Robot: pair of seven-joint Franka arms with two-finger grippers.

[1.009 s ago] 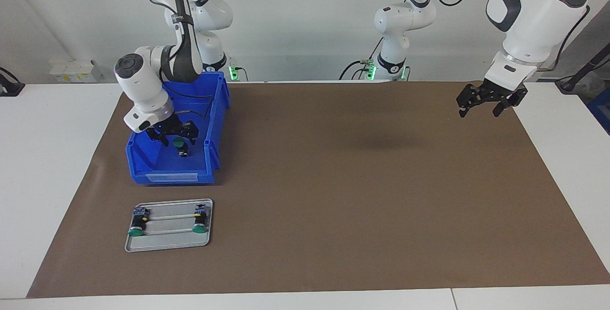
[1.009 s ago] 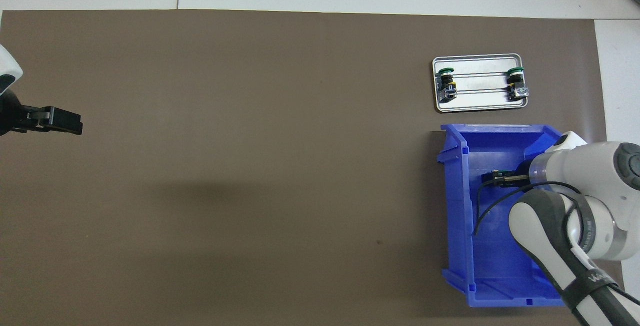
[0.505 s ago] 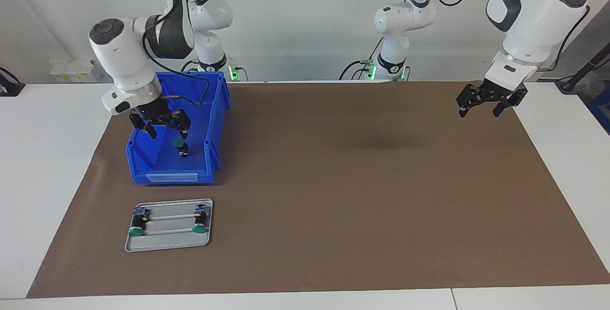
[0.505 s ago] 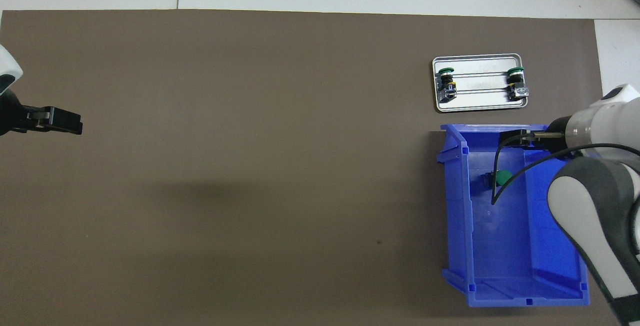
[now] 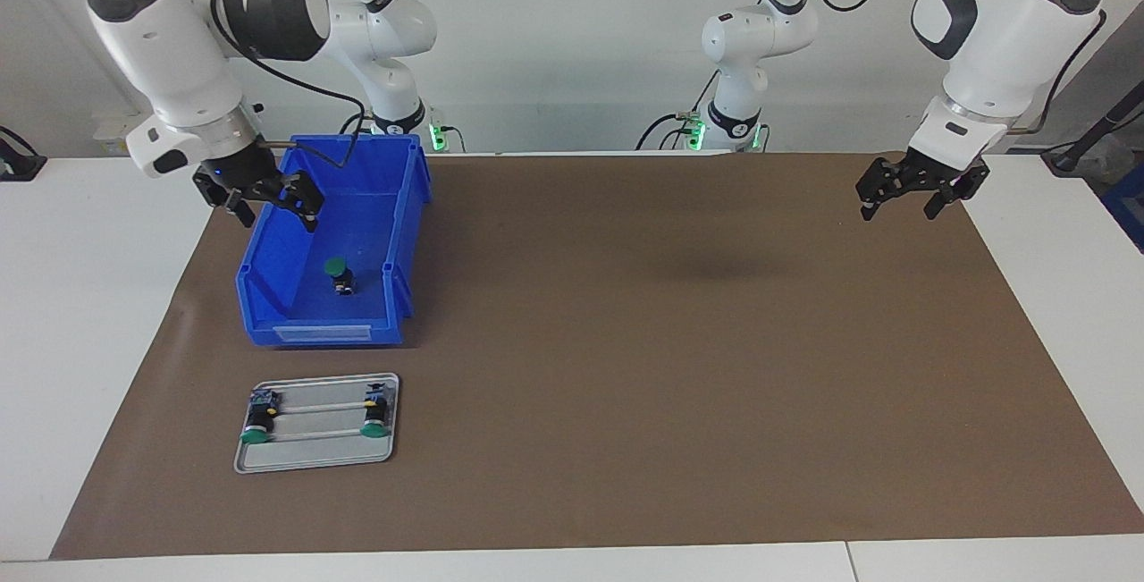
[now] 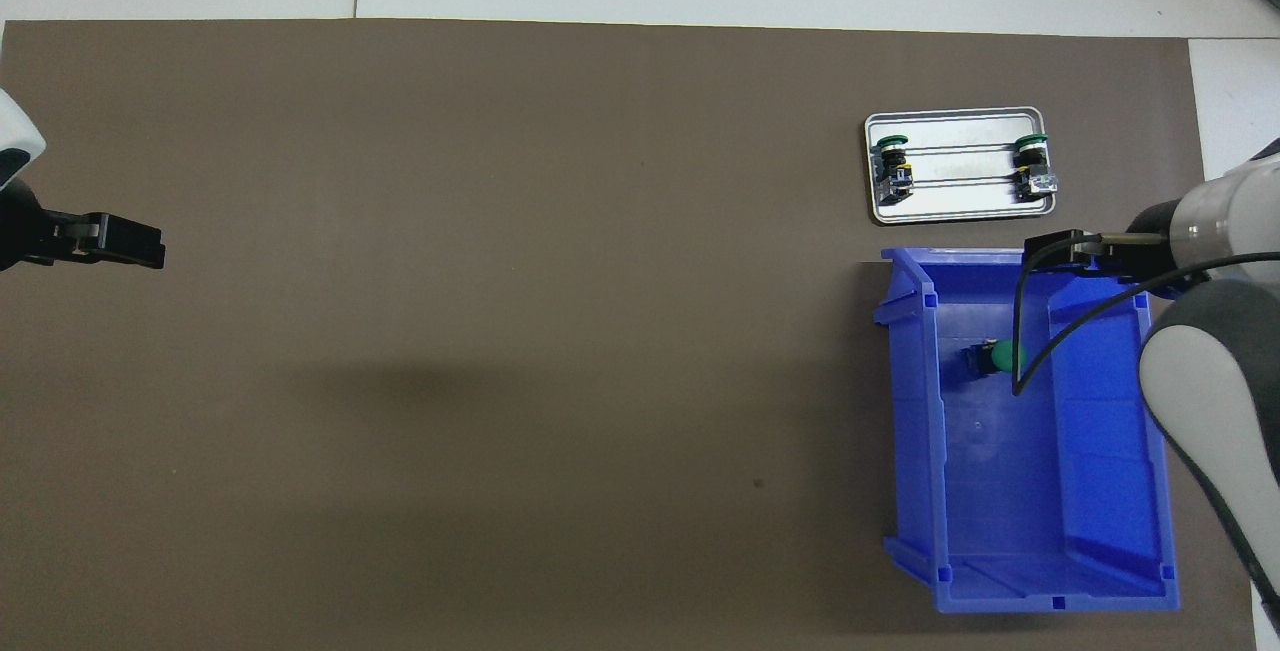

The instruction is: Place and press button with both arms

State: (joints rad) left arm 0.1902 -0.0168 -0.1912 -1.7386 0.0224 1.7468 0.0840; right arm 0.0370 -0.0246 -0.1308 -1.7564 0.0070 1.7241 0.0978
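Observation:
A green-capped button (image 5: 339, 270) (image 6: 1001, 358) lies on the floor of a blue bin (image 5: 322, 332) (image 6: 915, 451). My right gripper (image 5: 275, 214) (image 6: 1062, 251) hangs open and empty above the bin, over its wall toward the right arm's end of the table, well clear of the button. A metal tray (image 5: 317, 461) (image 6: 955, 219), farther from the robots than the bin, holds two more buttons (image 5: 375, 421) (image 6: 1031, 166) lying across its rails. My left gripper (image 5: 897, 211) (image 6: 140, 243) waits open in the air over the mat's edge at the left arm's end.
A brown mat (image 5: 670, 341) covers most of the white table. The bin and tray sit at the right arm's end. The right arm's black cable (image 6: 1020, 331) loops over the bin.
My right gripper has risen out of the bin and swung toward the right arm's end, leaving the button on the bin floor. The left arm has not moved.

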